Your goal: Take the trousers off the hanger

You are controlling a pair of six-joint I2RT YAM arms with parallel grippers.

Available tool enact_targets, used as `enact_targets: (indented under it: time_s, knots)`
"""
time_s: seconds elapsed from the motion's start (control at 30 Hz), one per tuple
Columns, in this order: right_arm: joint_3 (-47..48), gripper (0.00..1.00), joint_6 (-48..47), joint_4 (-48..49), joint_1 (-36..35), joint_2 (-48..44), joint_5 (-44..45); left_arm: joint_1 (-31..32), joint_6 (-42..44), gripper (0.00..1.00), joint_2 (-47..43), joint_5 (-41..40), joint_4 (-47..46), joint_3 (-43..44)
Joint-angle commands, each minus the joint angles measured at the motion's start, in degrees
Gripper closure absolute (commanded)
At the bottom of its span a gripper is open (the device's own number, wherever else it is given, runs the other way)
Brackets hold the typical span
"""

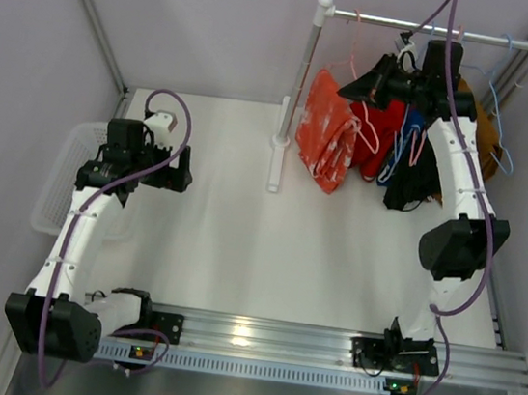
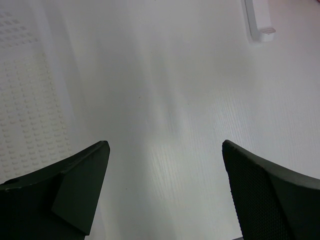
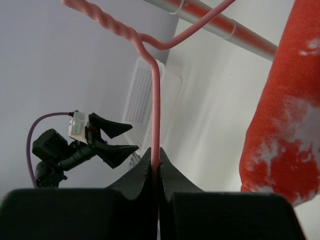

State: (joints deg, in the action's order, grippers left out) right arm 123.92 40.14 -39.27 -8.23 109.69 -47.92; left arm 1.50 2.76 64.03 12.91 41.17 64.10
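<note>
As right jaws pinch the hanger, trousers hang beside.

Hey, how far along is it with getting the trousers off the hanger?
Nothing is done yet: all the trousers hang on the rail. In hand: the right hand is shut on a pink hanger. To do: pulling the trousers free. The left hand is open.

Trousers orange-red, red, blue, black, brown; hanging on hangers.
</note>
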Motion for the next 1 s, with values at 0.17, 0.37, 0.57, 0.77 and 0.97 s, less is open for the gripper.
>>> enact_targets:
  time_s: [0.17, 0.37, 0.57, 0.77, 0.97]
  knots:
    - [-7.73, 1.00, 13.64, 33.79, -0.74, -7.03, -6.92, 0.00, 1.54, 0.01, -0.75, 5.55, -3.72, 2.43]
    - [-5.71, 1.00, 18.74, 41.46, 0.58, -7.65, -5.52, 0.00, -1.09, 0.01, 0.66, 7.92, -6.88, 4.90]
    - [-8.69, 1.00, 23.22, 47.25, 1.37, -11.25, -4.64, 0.00, -2.50, 0.01, -1.53, 13.90, -15.65, 2.44]
    - [-10.97, 1.00, 25.60, 48.85, 2.78, -15.72, -4.46, 0.17, -4.17, 0.01, -0.14, 17.15, -20.07, 4.28]
    - [-18.70, 1.00, 27.09, 48.32, 3.66, -23.18, -3.15, 4.37, -1.11, 0.02, 0.57, 12.96, -21.56, 7.36]
